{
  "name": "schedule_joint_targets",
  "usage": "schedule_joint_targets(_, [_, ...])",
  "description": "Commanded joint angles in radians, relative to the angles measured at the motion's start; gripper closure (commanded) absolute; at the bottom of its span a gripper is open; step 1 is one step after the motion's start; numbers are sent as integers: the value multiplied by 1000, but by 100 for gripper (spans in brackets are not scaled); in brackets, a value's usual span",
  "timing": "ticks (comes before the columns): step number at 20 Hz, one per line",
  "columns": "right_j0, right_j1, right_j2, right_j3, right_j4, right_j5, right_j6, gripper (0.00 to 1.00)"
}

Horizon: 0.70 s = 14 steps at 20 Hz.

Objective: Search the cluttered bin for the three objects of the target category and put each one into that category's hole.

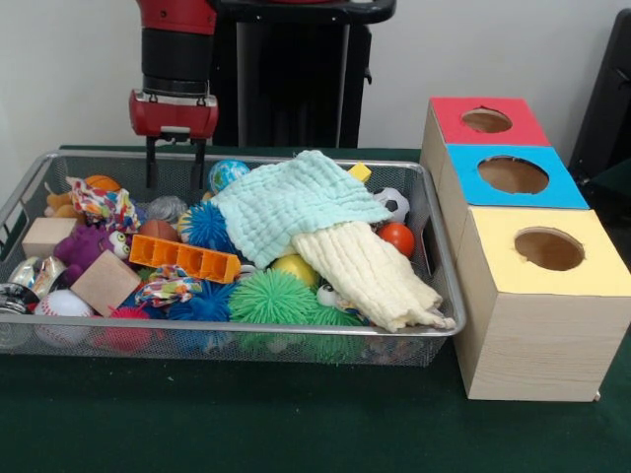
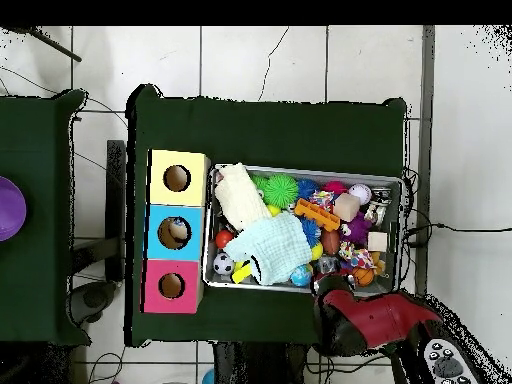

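The dark green cloth-covered desk (image 1: 296, 424) carries a silver wire-mesh bin (image 1: 434, 266) and, just beside the bin, a row of three pale wooden boxes, each with a round hole in its coloured top: the yellow-topped box (image 1: 542, 296), the blue-topped box (image 1: 513, 177) and the red-topped box (image 1: 488, 120).

The red and black arm (image 1: 177, 39) hangs above the bin's far edge. Its gripper (image 1: 175, 163) hovers just over the clutter, its two black fingers (image 1: 152, 163) fully open and holding nothing.

Inside the bin, a mint green knitted cloth (image 1: 296, 202) lies over a pale yellow knitted cloth (image 1: 365, 276); together they cover much of the half of the pile nearest the boxes. Around them lie:
- a green spiky rubber ball (image 1: 271, 296)
- a blue spiky rubber ball (image 1: 207, 227)
- an orange plastic ladder-shaped block (image 1: 184, 258)
- a purple plush toy (image 1: 84, 246)
- a plain wooden cube (image 1: 104, 283)
- a small orange-red ball (image 1: 396, 237)
- a small black-and-white football (image 1: 392, 204)
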Motion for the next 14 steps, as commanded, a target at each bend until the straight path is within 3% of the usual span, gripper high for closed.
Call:
schedule_joint_targets(1, [-24, 8, 40, 8, -26, -18, 62, 0])
schedule_joint_targets(8, [-42, 18, 49, -1, -42, -17, 48, 0])
schedule_joint_targets(14, [-18, 42, 14, -26, -38, -44, 60, 0])
